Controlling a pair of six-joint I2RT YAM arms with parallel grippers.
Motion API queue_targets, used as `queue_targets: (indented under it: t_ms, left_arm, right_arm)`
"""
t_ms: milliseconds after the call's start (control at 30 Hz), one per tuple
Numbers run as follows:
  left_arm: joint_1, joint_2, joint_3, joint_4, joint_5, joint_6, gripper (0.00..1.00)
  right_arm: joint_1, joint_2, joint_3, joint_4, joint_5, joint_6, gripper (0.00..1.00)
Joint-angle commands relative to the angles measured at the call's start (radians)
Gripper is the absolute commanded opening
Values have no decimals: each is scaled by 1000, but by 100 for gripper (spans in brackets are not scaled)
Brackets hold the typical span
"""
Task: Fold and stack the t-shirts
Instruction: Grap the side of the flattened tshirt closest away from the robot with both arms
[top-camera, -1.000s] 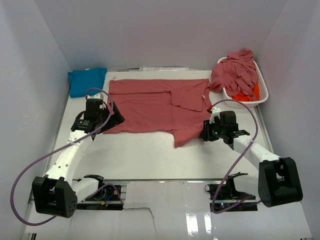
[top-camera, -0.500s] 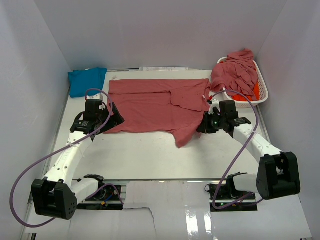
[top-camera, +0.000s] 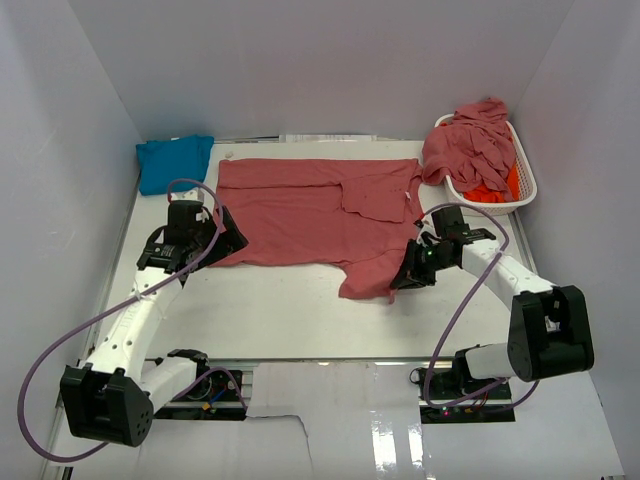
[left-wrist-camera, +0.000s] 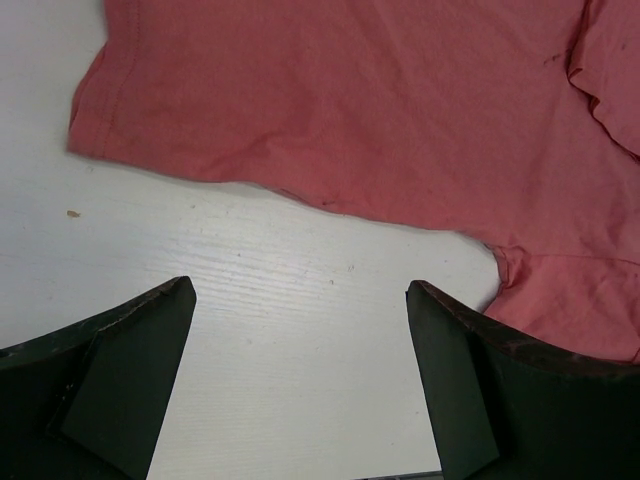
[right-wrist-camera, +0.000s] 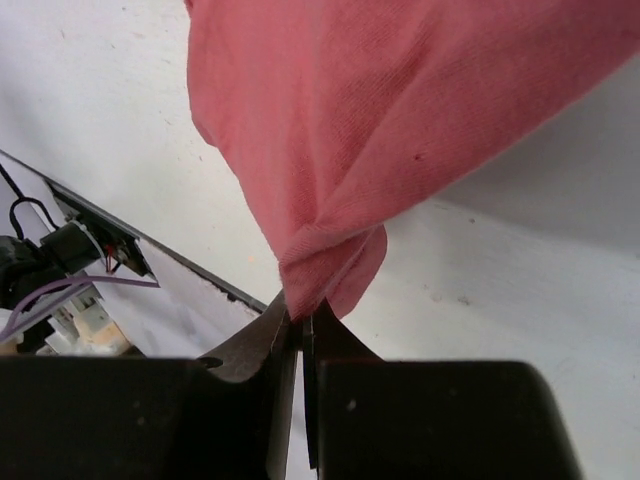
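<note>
At the far left corner of the desk (top-camera: 280, 310): one turquoise t-shirt (top-camera: 175, 163), just beyond my left arm's wrist. Next, my left end effector (top-camera: 222, 235), fingers spread wide, holding nothing, over bare desk just beside the near hem of the rose-red t-shirt (top-camera: 310, 215) spread mid-desk. Then my right end effector (top-camera: 405, 278), pinched tight on that shirt's bunched near-right corner. Far right: white basket (top-camera: 528, 192), with heaped rose-red t-shirts (top-camera: 470, 145) over an orange t-shirt (top-camera: 499, 187).

A robotics lab test cell: plain pale walls (top-camera: 330, 60) box in a white tabletop (top-camera: 280, 320), two white arms (top-camera: 135, 315) bolted at its edge, purple cables (top-camera: 24, 390) and bare electronics (top-camera: 205, 392) exposed
</note>
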Motion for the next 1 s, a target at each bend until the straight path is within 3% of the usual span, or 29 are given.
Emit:
queue_targets:
  t_ms: [0, 100, 233, 267, 300, 400, 667, 700, 800, 833, 900, 967]
  left_arm:
    - [0, -37, 32, -15, -10, -7, 98]
    - [-2, -45, 32, -20, -12, -7, 98]
    - [0, -45, 42, -27, -10, -5, 98]
    - [-2, -45, 46, -29, -10, -2, 98]
    - [-2, -46, 48, -30, -10, -1, 98]
    - [-2, -42, 51, -34, -12, 1, 98]
    - [-2, -48, 42, -40, -1, -1, 98]
    - [-2, -49, 37, -43, -2, 2, 98]
    - [-2, -53, 26, -57, -10, 10, 98]
    - [-2, -53, 22, -61, -10, 8, 98]
    - [0, -45, 19, -75, -56, 2, 98]
    - [6, -17, 20, -87, -68, -16, 98]
  right_arm:
    - [3, -34, 73, -114, 64, 52, 8]
    - [2, -26, 102, -165, 115, 58, 8]
    - [2, -23, 127, -232, 194, 66, 25]
    - [3, -32, 130, -240, 204, 64, 31]
    - [2, -39, 126, -242, 211, 66, 49]
    - [2, -52, 106, -248, 239, 52, 69]
    - [11, -138, 87, -305, 311, -14, 68]
    - [25, -152, 93, -320, 317, -17, 78]
    - [49, -210, 93, -363, 323, 1, 92]
    - [61, -226, 89, -372, 343, 20, 91]
    - [91, -259, 52, -372, 345, 66, 75]
    - [108, -273, 9, -366, 334, 95, 70]
